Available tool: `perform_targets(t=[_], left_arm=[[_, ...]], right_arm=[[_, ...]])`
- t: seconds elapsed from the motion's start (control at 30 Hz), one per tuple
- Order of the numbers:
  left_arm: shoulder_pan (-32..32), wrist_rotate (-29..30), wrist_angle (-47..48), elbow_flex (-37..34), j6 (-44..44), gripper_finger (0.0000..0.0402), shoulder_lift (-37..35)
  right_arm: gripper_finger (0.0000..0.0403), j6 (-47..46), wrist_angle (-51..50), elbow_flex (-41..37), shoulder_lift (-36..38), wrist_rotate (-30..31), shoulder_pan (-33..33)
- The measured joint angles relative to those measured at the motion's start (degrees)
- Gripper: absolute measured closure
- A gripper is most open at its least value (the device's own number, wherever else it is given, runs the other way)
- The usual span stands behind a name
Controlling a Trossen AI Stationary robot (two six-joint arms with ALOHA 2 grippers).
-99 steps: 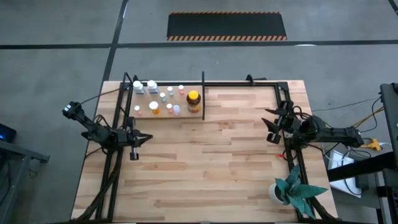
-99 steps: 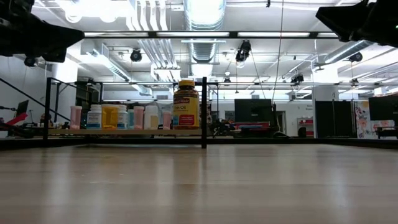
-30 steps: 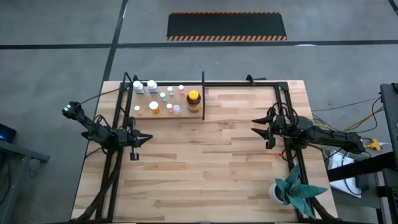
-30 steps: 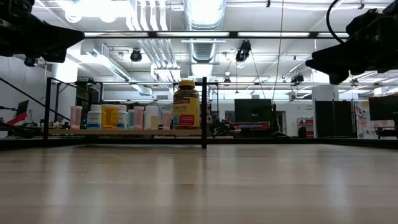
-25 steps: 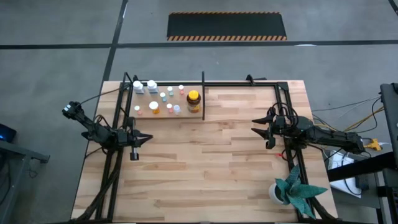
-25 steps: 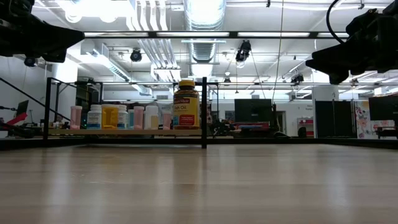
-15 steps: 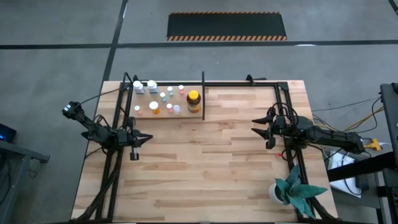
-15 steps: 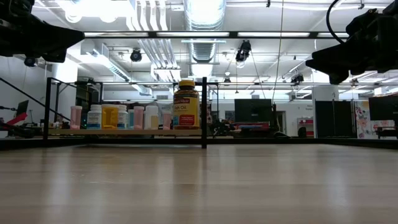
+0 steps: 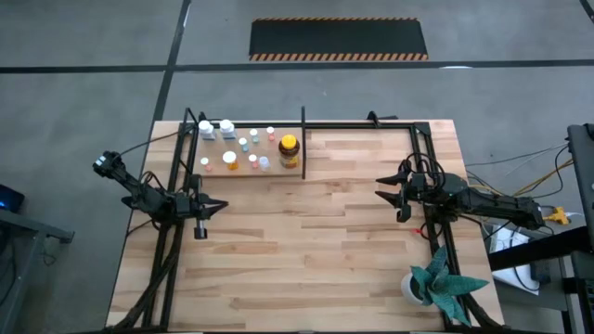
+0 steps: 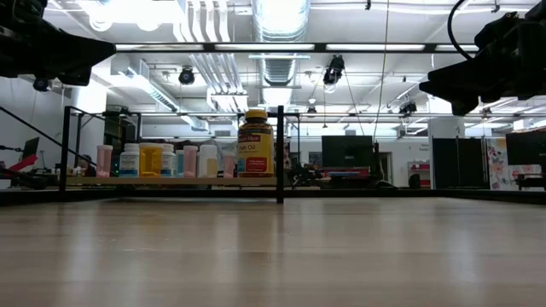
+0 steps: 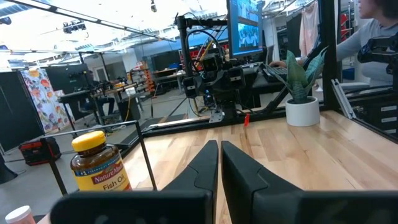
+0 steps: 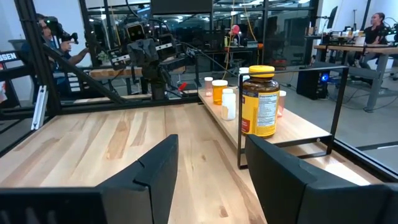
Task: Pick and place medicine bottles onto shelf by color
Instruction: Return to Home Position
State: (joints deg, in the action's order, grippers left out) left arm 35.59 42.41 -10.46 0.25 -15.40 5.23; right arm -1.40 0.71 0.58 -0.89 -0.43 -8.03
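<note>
The medicine bottles (image 9: 243,148) stood clustered on the shelf (image 10: 171,181), the amber jar (image 9: 289,148) just beside its divider post. The left hand (image 9: 212,206) hung near the shelf's front (fingers pressed together, holding nothing). The right hand (image 9: 388,202) hung over the worktop (image 9: 306,250), well apart from the shelf, its fingers spread and empty.
</note>
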Motion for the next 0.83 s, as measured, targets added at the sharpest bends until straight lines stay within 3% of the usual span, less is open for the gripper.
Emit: perform_targets(t=[0.83], left_arm=[[0.0, 0.0, 0.0, 0.0, 0.0, 0.04, 0.0]], right_arm=[[0.0222, -0.1, 0.0, 0.0, 0.0, 0.0, 0.0]])
